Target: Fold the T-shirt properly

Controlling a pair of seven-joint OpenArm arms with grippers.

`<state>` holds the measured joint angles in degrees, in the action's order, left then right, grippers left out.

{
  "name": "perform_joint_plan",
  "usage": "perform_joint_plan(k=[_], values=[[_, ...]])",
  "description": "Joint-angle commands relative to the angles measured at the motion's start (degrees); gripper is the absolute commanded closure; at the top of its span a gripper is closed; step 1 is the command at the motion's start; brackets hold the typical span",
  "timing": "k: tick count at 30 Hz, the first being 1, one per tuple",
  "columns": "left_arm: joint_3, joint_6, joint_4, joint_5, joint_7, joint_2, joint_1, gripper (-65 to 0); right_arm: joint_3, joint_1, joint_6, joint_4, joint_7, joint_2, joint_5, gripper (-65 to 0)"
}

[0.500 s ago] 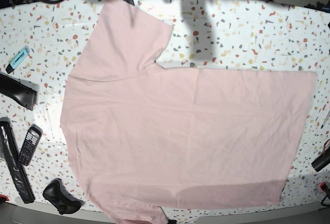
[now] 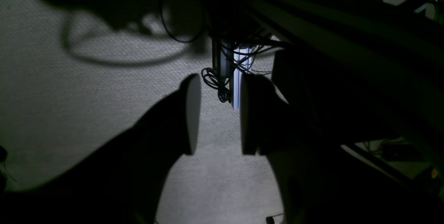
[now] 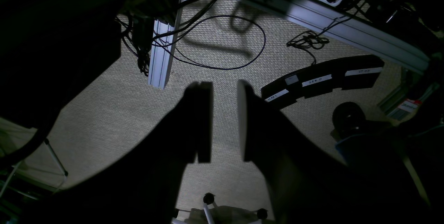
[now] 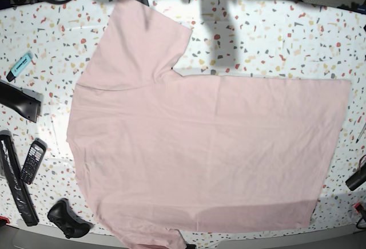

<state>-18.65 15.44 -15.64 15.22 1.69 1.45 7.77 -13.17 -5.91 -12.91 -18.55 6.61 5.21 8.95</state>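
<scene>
The pale pink T-shirt [image 4: 206, 151] lies spread flat on the speckled table [image 4: 274, 37] in the base view, plain side up. One sleeve reaches toward the far left, and another runs off the near edge. Neither arm shows in the base view. In the left wrist view, my left gripper [image 2: 218, 113] hangs over grey carpet, its fingers apart with nothing between them. My right gripper [image 3: 223, 123] likewise hangs over carpet in the right wrist view, with a narrower empty gap. The T-shirt appears in neither wrist view.
On the table's left side lie a turquoise highlighter [image 4: 21, 66], a black wedge-shaped block [image 4: 20, 101], a phone [image 4: 32, 161], a long black bar [image 4: 15, 186] and a game controller [image 4: 67, 217]. A black object [image 4: 357, 177] sits at the right edge. Cables [image 3: 222, 40] cross the floor.
</scene>
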Motion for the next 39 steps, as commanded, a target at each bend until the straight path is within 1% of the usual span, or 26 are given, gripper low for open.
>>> perform_joint_plan(k=[1,6,10,13,15,17,19,20,23,25,27,31,34,37,39], values=[[0.02,0.35,-0.26,-0.9,0.26,0.02,0.17,-18.5,0.02,-0.2,-0.22,-0.35,-0.17,0.2,0.04,-12.6],[0.02,0.37,-0.39,-1.79,0.28,0.02,0.61,-18.5,0.02,-1.33,-0.22,-0.57,-0.83,0.22,-0.15,-12.6],[0.02,0.37,-4.02,-1.79,-0.28,0.0,3.3,-18.5,0.02,-3.82,-0.22,-3.54,0.09,0.52,-0.68,-12.6],[0.02,0.39,-8.7,-1.88,-0.42,0.02,6.8,-18.5,0.02,-7.32,-0.31,-9.03,1.44,1.57,-3.89,-12.6],[0.02,0.59,-12.39,-3.65,-0.57,0.02,9.68,-18.5,0.02,-10.43,-0.35,-14.16,2.56,2.54,-6.05,-12.6],[0.02,2.05,-16.35,-7.1,-1.27,0.13,12.61,-18.5,0.02,-13.86,-0.57,-19.93,3.96,3.85,-7.23,-12.6],[0.15,4.94,-20.28,-8.98,-2.05,0.39,15.37,-18.5,0.02,-17.38,-1.33,-25.83,5.42,5.46,-9.05,-12.6],[0.46,5.73,-22.29,-9.35,-2.4,0.55,16.72,-18.5,0.02,-19.15,-1.86,-28.76,6.16,6.43,-9.86,-12.6],[2.38,5.77,-28.92,-9.35,-3.06,1.38,21.18,-18.5,0.02,-24.5,-2.32,-37.86,8.9,9.79,-11.87,-12.6],[4.57,5.75,-33.66,-9.35,-3.45,2.49,24.57,-18.5,0.02,-28.3,-2.32,-44.28,10.21,12.52,-13.25,-12.6],[6.8,5.75,-38.62,-9.35,-3.45,3.82,28.11,-18.5,0.02,-32.26,-2.32,-50.62,10.4,15.43,-14.14,-12.6],[10.03,5.75,-50.05,-9.35,-4.63,6.95,35.78,-18.5,0.02,-40.74,-2.29,-64.06,10.45,22.01,-14.12,-12.6],[10.25,5.6,-59.04,-9.44,-6.88,9.44,40.92,-18.5,0.02,-46.53,-2.29,-73.77,11.19,27.08,-14.1,-12.6],[10.23,5.55,-68.35,-9.53,-9.9,12.87,45.48,-18.5,0.04,-51.1,-2.32,-83.12,12.35,32.11,-13.64,-12.6],[10.23,5.29,-74.64,-9.49,-13.0,15.39,48.02,-18.5,0.09,-53.37,-2.29,-89.0,14.27,35.17,-13.4,-12.6]])
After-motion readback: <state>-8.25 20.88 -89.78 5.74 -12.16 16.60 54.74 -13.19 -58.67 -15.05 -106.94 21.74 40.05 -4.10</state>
